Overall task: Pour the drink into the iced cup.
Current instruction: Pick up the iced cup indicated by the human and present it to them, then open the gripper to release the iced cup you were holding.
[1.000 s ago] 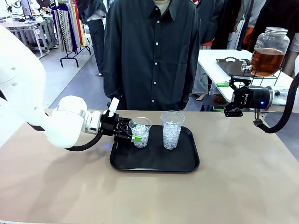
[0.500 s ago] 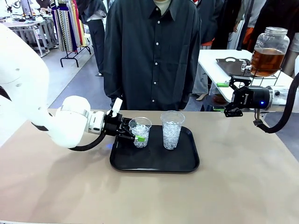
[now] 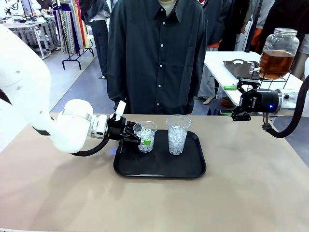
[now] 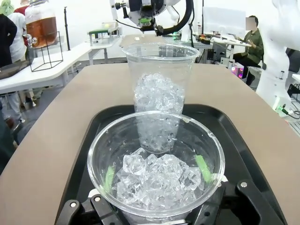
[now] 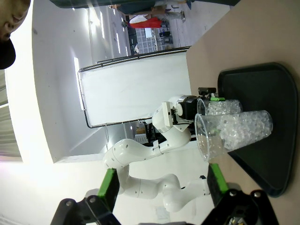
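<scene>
Where our left gripper (image 3: 139, 137) stood wide a second ago, we now pinch the clear iced cup (image 3: 146, 130) on the glossy black tray (image 3: 159, 172), right gripper (image 3: 237, 101) agape, empty, amber drink (image 3: 274, 65) in a far glass jar (image 3: 281, 41).

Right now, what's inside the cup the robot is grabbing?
Ice cubes fill the lower part of the grabbed cup. No liquid shows among them. The ice covers the cup's bottom, so anything lying under it cannot be seen.
</scene>
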